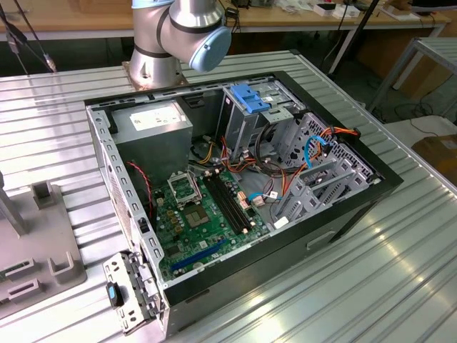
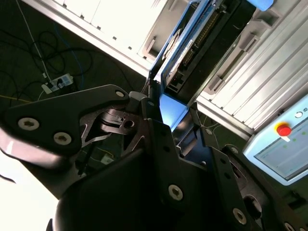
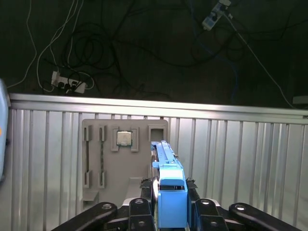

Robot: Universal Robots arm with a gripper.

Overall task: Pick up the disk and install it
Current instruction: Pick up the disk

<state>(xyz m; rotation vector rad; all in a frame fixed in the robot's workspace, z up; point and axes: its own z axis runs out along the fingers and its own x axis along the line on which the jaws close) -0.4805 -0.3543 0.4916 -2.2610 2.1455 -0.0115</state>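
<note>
In the first wrist view the hand pinches the disk edge-on, a dark finger pressed to each side and the blue rail facing the camera. The disk hangs in open air above the ribbed metal table. Past the table's far edge lies a dark floor with cables. A grey holder lies on the table beneath. In the exterior view the open computer case sits mid-table, with bare table around it.
</note>
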